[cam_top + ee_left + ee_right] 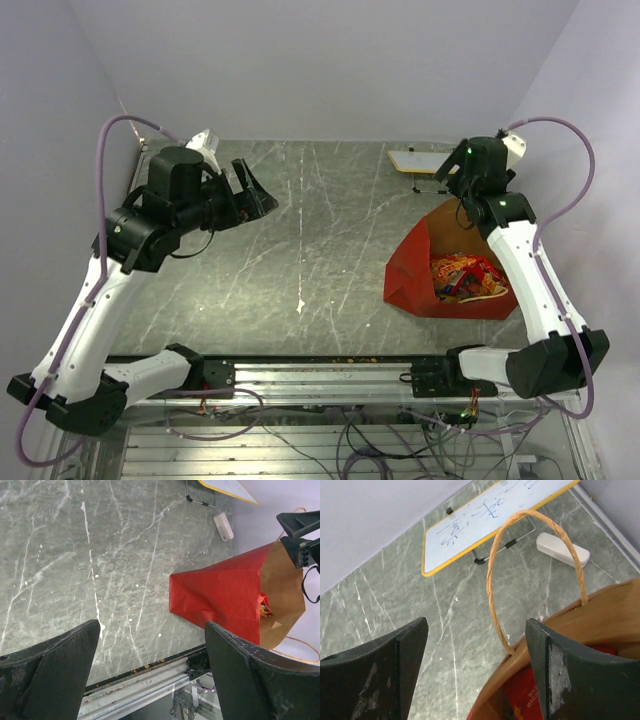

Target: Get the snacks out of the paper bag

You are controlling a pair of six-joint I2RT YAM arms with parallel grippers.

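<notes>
On the left, our left claw [152, 626] hangs high over the counter [300, 220], spread wide and gripping nothing, well apart from the paper bag [410, 268] (parked out of the way, we judge). Further right the bag sits with its mouth gaping upward, the snacks [465, 277] heaped inside. Our right claw [477, 624] hovers at the bag's far rim, likewise wide apart and empty, a handle loop [492, 565] rising through its opening, seemingly lined up to grip the bag.

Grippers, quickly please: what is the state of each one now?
Left gripper: open, holding nothing, above the table.
Right gripper: open, holding nothing, by the handle of the paper bag.
</notes>
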